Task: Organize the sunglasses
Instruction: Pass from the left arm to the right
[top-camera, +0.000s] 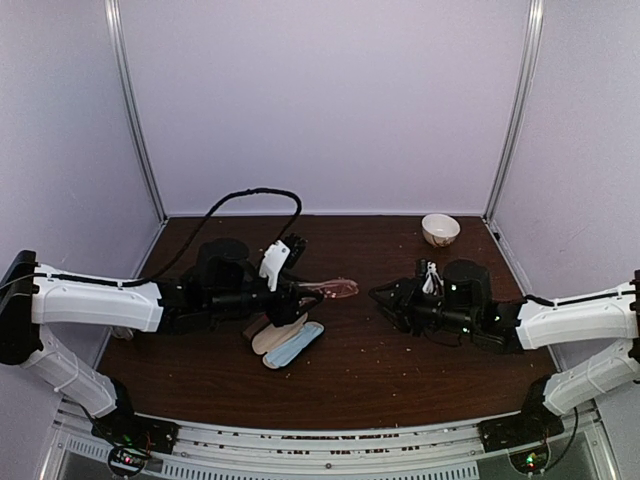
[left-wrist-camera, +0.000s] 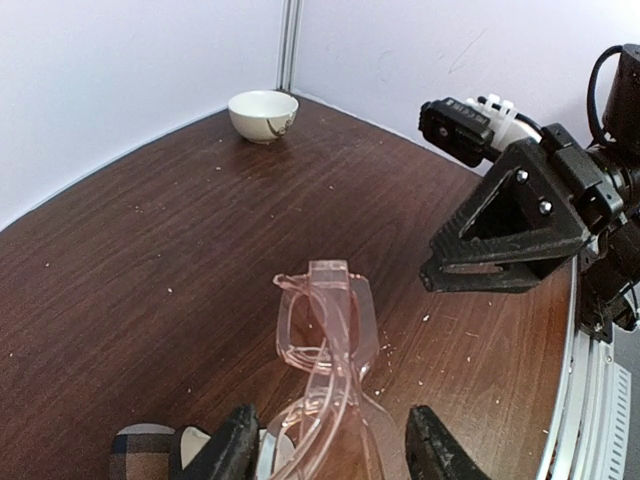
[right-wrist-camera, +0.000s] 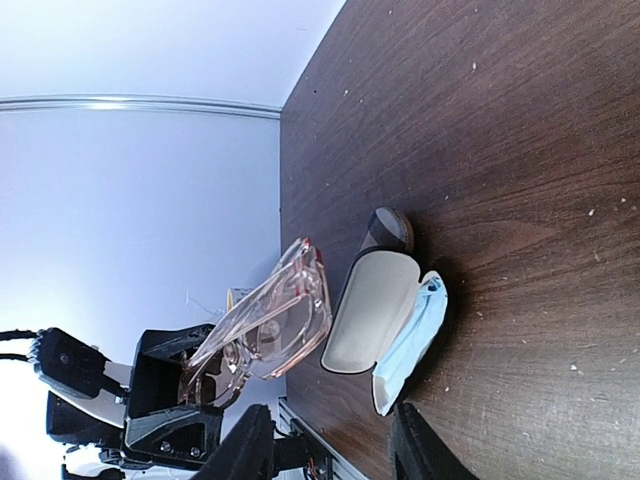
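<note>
A pair of sunglasses (top-camera: 332, 290) with a pink see-through frame, folded, hangs above the table; my left gripper (top-camera: 298, 297) is shut on it. In the left wrist view the sunglasses (left-wrist-camera: 326, 330) stick out forward between the two black fingers (left-wrist-camera: 232, 452). My right gripper (top-camera: 384, 296) faces them from the right, a short gap away, open and holding nothing. In the right wrist view the sunglasses (right-wrist-camera: 262, 325) show tilted beyond my right gripper (right-wrist-camera: 335, 445), above an open case (right-wrist-camera: 368, 310).
The open case (top-camera: 280, 338) with white lining and a pale blue cloth (top-camera: 298, 347) lies on the brown table under the left gripper. A small white bowl (top-camera: 440, 229) stands at the back right, near the wall corner. Crumbs dot the tabletop.
</note>
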